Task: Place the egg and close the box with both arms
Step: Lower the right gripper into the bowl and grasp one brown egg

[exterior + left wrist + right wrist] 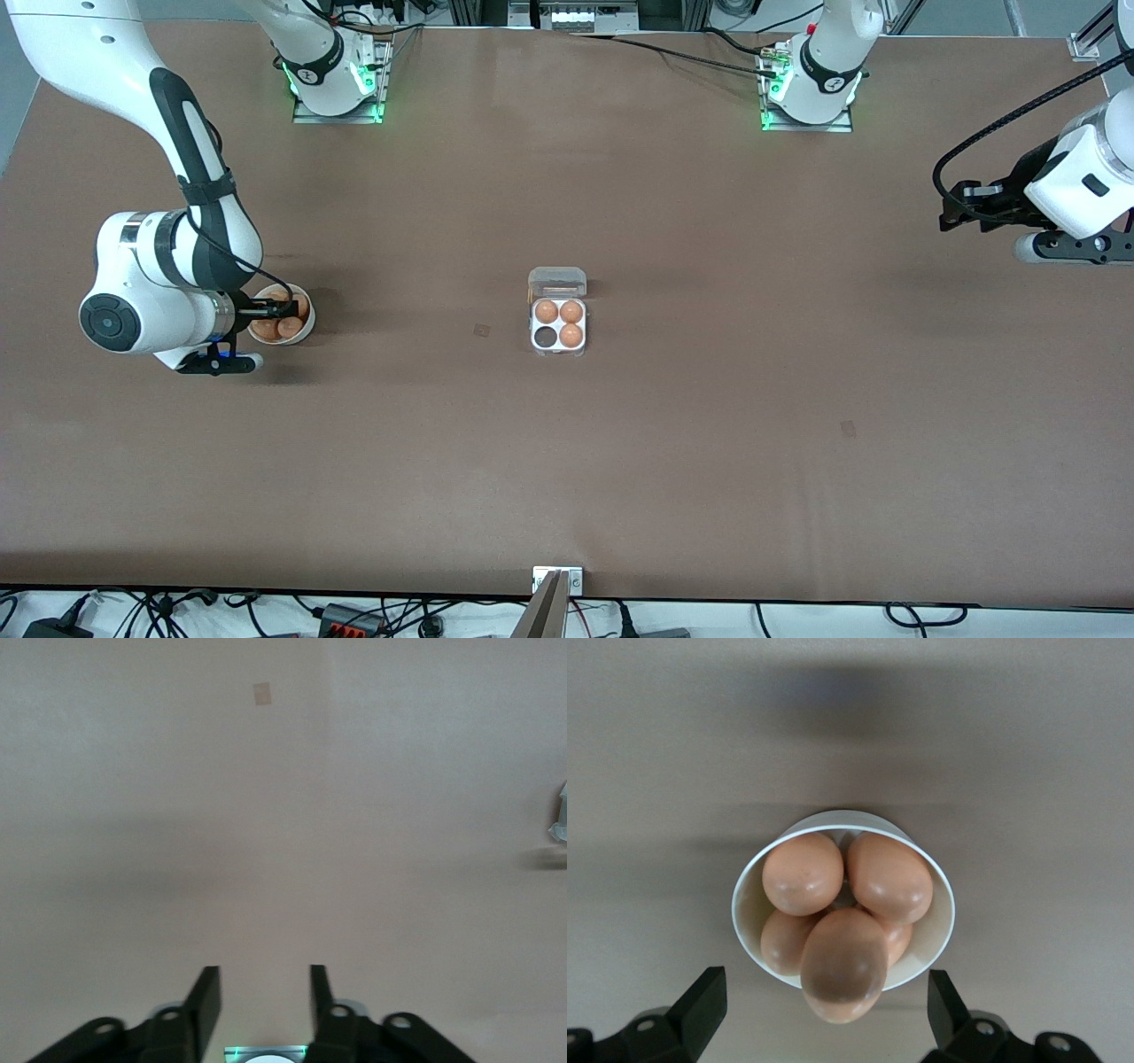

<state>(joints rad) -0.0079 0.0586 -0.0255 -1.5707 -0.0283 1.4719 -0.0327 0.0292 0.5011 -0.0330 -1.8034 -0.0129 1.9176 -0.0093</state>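
1. Right gripper (285, 309) hangs over the white bowl (304, 335) of brown eggs (803, 873) at the right arm's end of the table (709, 443); its fingers (700, 1005) are spread wide, on either side of the bowl and touching nothing.
2. Only the right wrist view shows the eggs heaped, one egg (843, 964) riding on top of the pile.
3. Mid-table, the box (558, 324) sits with its clear lid (557, 283) open and lying flat, farther from the front camera than the tray; three cells hold eggs, one is dark.
4. Left gripper (263, 992) waits over bare table at the left arm's end, fingers (205, 1003) moderately parted, as its wrist view shows.
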